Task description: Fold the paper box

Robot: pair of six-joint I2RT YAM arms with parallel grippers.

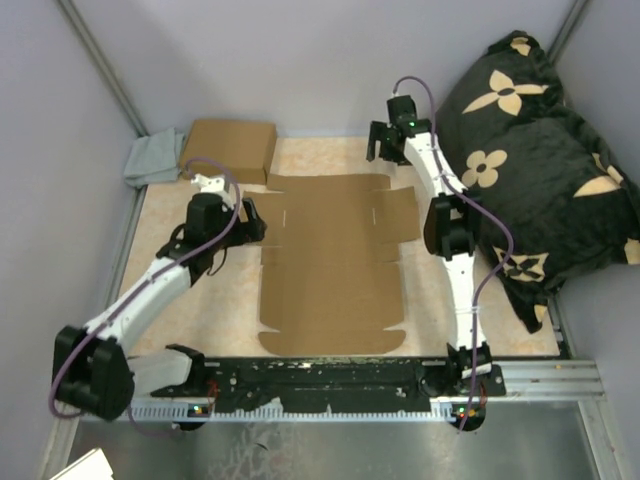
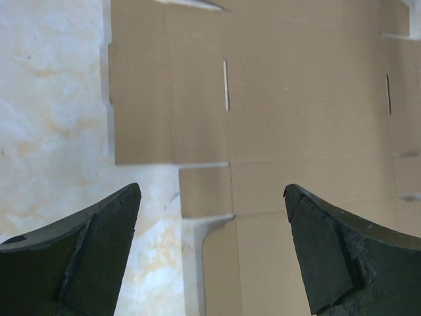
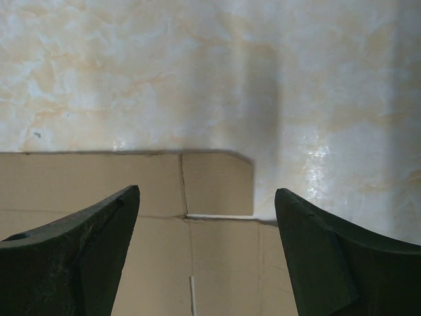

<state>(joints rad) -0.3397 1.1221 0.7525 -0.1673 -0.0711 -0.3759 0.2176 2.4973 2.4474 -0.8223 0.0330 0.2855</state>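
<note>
White links, black joints on left arm (image 1: 150, 292), right arm (image 1: 462, 290); purple cables (image 1: 509, 243); black wedge fingers (image 2: 85, 263), scuffed.

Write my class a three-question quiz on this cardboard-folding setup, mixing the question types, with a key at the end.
1. True or false: the paper box lies flat and unfolded on the table.
2. What lies beside the closed brown carton near the table's far left corner? A) a grey cloth B) a roll of tape C) a pair of scissors
3. In one word, how do the jaws of the left gripper and the right gripper stand?
Key: 1 true; 2 A; 3 open.
</note>
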